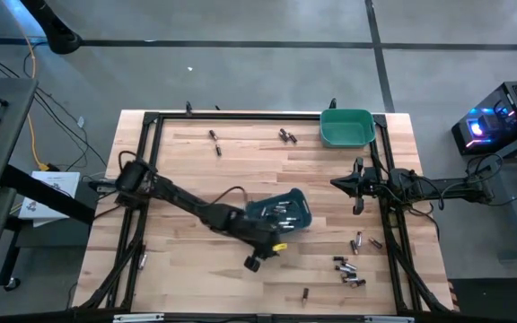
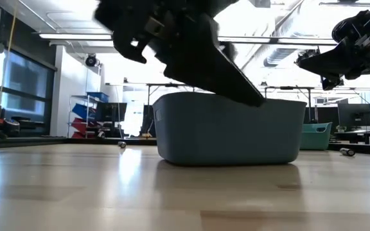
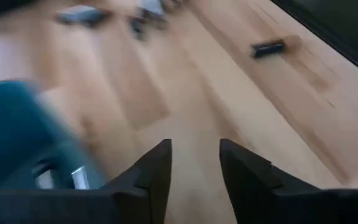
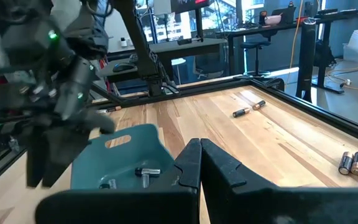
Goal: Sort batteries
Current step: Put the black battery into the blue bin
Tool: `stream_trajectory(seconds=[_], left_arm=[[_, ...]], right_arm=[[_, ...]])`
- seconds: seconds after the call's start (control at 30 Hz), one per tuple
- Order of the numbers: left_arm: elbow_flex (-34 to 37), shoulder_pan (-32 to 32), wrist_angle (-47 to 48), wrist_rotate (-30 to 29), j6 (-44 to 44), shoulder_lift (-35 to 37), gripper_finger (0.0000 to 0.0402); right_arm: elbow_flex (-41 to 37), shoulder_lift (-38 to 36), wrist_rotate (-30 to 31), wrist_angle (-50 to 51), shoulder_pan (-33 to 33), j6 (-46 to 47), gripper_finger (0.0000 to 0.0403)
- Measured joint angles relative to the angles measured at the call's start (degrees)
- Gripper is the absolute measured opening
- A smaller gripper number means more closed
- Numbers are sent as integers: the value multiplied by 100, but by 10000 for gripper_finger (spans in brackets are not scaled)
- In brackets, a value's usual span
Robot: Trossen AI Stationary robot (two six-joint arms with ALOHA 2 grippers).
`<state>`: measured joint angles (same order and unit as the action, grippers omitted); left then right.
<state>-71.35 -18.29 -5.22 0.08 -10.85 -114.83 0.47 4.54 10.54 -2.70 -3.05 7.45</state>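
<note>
Your left pincer [image 1: 257, 260] hangs empty, fingers slightly apart, low in the frame's centre beside the dark teal bin [image 1: 296, 203] holding some batteries [image 1: 281, 213], loose batteries [image 1: 348, 269] lie lower right, and your right pincer [image 1: 358, 186] waits closed, empty, farther right.

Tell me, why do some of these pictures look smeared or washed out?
Left wrist view: the whole scene streaks, the batteries and the dark teal bin smeared. Low view: bright ceiling lights behind leave the left gripper a black shape and put glare on the table. High view: even and sharp.
</note>
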Motion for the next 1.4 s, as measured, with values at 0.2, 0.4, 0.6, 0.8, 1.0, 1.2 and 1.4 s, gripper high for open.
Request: stream_trajectory(seconds=[0.2, 0.4, 0.6, 0.8, 1.0, 1.2, 1.4], left_arm=[[1585, -326, -1904, -1314, 1184, 805, 76], [2294, -651, -2516, -2454, 1488, 1349, 53], [2343, -738, -2490, -2725, 1481, 1463, 47], [2343, -707, -2471, -2742, 1459, 1461, 46], [2344, -652, -2462, -2771, 1363, 1461, 46], [2344, -633, -2464, -2774, 1364, 1461, 46], [2345, -631, -2464, -2778, 1364, 1461, 46]], right_arm=[[0, -3, 2, -1, -2, -65, 0], [0, -10, 294, -226, 15, -96, 0], [0, 24, 501, -880, 15, 1470, 0], [140, 85, 511, -1000, -43, 2230, 0], [1121, 942, -358, -348, -866, 2246, 0], [2824, 3054, 196, 2428, -1962, 2937, 0], [4526, 5305, 76, 4579, -3142, 4129, 0]])
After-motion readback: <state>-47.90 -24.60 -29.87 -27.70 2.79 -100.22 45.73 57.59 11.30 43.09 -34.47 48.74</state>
